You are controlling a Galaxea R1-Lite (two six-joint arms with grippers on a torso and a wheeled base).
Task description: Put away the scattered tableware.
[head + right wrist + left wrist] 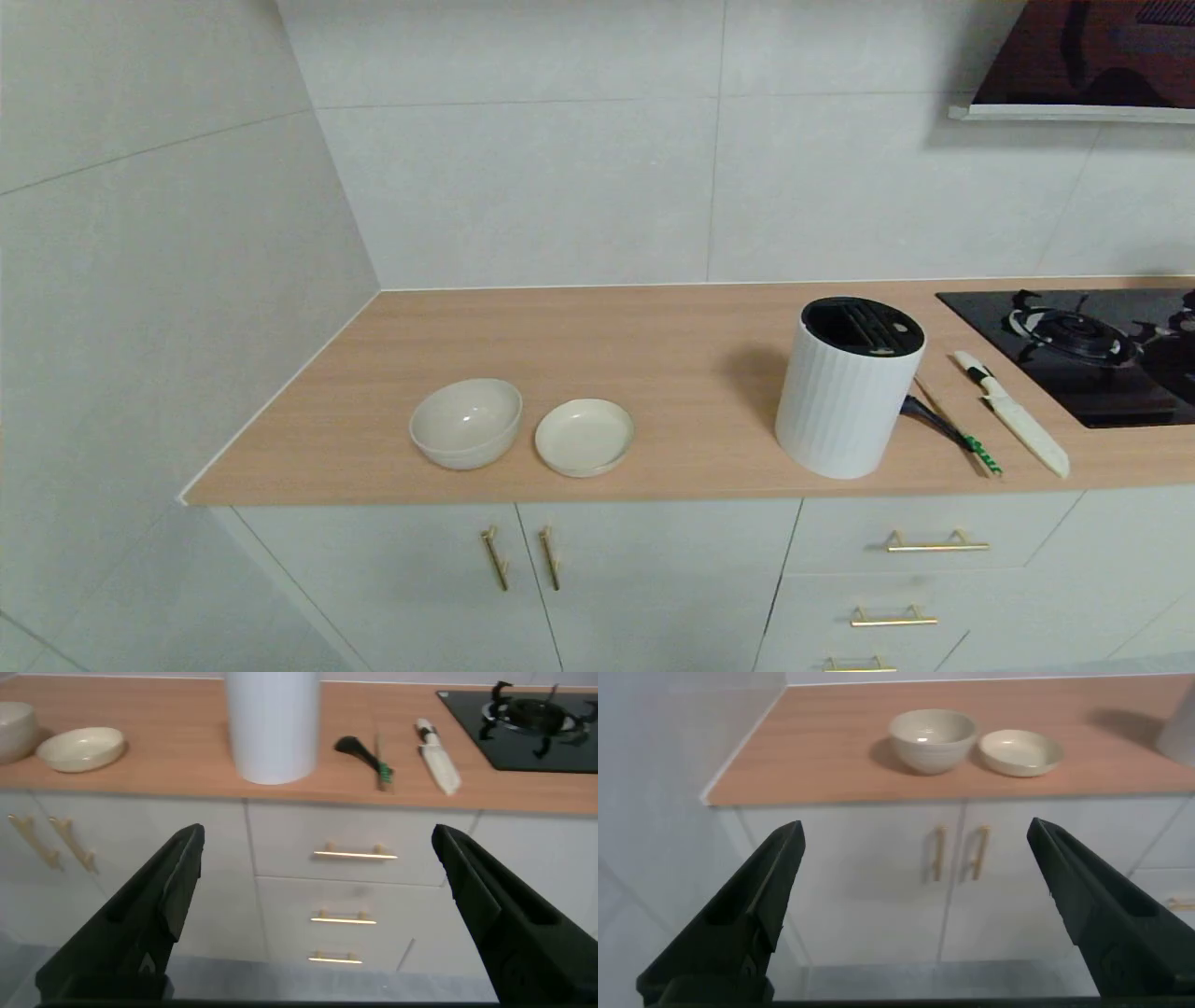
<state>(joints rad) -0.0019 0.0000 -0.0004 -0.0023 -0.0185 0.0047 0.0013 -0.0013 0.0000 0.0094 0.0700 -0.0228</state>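
**Tools Wide Open as Tableware Waits on the Table**

A deep bowl [465,422] and a shallow dish [584,436] sit just beside each other near the front edge of the wooden table [653,345], left of centre. To the right stands a white ribbed holder [845,401] with a black slotted top. On its right lie a dark spoon [929,417], chopsticks [985,457] close against it, and a white-handled knife [1013,415], which is nearest the stove [1083,350].

The left tool [915,831] faces the cabinet doors [878,887] below the bowl and dish, fingers spread wide and holding nothing. The right tool [317,831] faces the drawers [355,887] below the holder, equally wide and empty. Both sit higher than the tabletop and short of it.

Nothing looks put away yet, so the step in hand is likely the approach. Done well, each arm would stay above the table's front edge before going forward, clear of the brass handles. The right tool is better placed for the cutlery and the left for the bowl and dish.

The flat, thin pieces call for one pick at a time, pinched across the handle. The spoon and chopsticks lie close enough that one could drag the other. The knife is best taken by its handle and lowered blade-first into a slot. The tall holder may tip if knocked.
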